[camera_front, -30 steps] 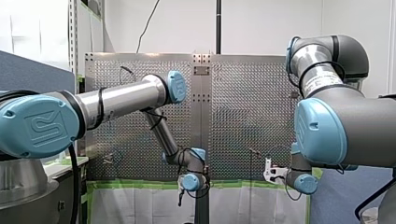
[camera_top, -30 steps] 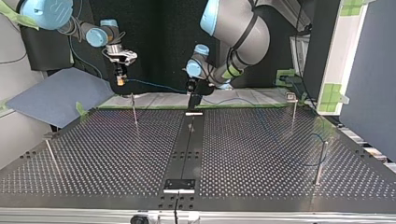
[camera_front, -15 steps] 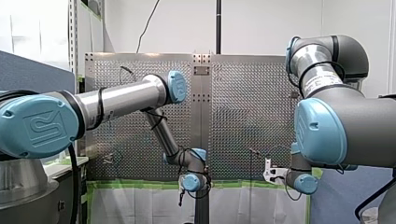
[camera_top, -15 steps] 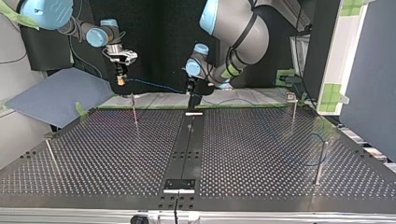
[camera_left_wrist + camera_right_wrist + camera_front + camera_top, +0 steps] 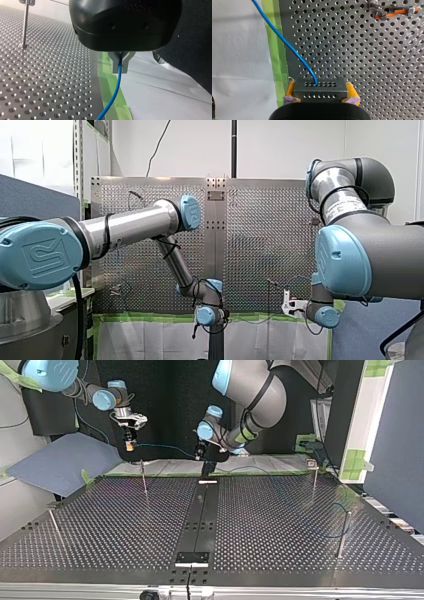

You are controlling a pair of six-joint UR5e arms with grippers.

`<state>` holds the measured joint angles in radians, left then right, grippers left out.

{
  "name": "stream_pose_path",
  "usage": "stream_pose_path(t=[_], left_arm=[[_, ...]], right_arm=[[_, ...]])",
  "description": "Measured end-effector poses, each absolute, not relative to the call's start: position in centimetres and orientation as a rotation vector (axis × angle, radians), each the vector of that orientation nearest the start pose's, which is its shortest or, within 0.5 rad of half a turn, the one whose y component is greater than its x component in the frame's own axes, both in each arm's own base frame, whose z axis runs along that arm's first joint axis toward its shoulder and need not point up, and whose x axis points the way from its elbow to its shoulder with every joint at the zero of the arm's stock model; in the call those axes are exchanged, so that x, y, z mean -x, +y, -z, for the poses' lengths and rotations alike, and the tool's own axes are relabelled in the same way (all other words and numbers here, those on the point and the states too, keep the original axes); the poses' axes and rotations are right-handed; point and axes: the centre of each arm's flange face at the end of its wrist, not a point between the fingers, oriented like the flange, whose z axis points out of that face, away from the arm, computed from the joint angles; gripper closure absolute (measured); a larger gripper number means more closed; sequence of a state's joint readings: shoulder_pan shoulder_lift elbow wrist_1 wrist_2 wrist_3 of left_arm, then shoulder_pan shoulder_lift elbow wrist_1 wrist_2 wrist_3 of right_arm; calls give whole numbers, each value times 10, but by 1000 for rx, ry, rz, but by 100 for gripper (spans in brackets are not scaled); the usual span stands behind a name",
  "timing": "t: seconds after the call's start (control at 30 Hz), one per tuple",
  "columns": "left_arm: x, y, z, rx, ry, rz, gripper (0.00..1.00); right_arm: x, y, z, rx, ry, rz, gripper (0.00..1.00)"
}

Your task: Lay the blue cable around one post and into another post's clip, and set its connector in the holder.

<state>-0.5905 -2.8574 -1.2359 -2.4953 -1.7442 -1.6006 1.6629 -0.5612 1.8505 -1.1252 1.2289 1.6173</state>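
Right gripper (image 5: 320,91): yellow pads clamped on the two flanks of the black connector (image 5: 319,86), which is held in the air over the taped edge of the table (image 5: 367,62). The blue cable (image 5: 287,47) leaves the connector's front face and runs off toward the other arm. Gripping by the flanks leaves that face clear, which I judge suits seating the block in a holder later.

Left gripper (image 5: 120,64): metal fingers closed together on the cable, which drops below them in a loose curve over the green tape (image 5: 110,82). The pinch is partway along the line, not at an end. This is probably meant to steer the run while the right gripper keeps the connector.

Top view: both grippers sit at the table's far edge.
- The right gripper is at the left, just above the far-left post (image 5: 144,479).
- The left gripper is near the middle, and the cable spans the air between the two.
- Past the left gripper the cable trails right and seems to reach the near-right post (image 5: 342,535). It is too thin to tell whether it wraps that post.
- The far-right post (image 5: 314,480) carries a small clip, and I see no cable in it.

Judgement: routing is at an early stage and the connector is not yet set down. I cannot pick out the holder with confidence.
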Motion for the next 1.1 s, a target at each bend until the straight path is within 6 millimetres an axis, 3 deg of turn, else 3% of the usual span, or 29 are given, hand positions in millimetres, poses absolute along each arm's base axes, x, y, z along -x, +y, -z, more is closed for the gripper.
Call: stream_pose_path(t=[0.2, 0.53, 0.7, 0.87, 1.1], left_arm=[[-510, -494, 160, -437, 1824, 261, 100], [-500, -517, 134, -455, 1781, 305, 100], [-496, -518, 120, -425, 1761, 339, 100], [-488, -515, 120, -406, 1752, 379, 100], [-481, -527, 108, -419, 1722, 418, 100]], right_arm=[[-214, -528, 102, -1623, -1160, -1480, 100], [-199, -532, 103, -1588, -1197, -1414, 100], [-191, -534, 103, -1580, -1209, -1393, 100], [-184, -537, 103, -1571, -1217, -1382, 100], [-172, -540, 102, -1555, -1230, -1370, 100]])
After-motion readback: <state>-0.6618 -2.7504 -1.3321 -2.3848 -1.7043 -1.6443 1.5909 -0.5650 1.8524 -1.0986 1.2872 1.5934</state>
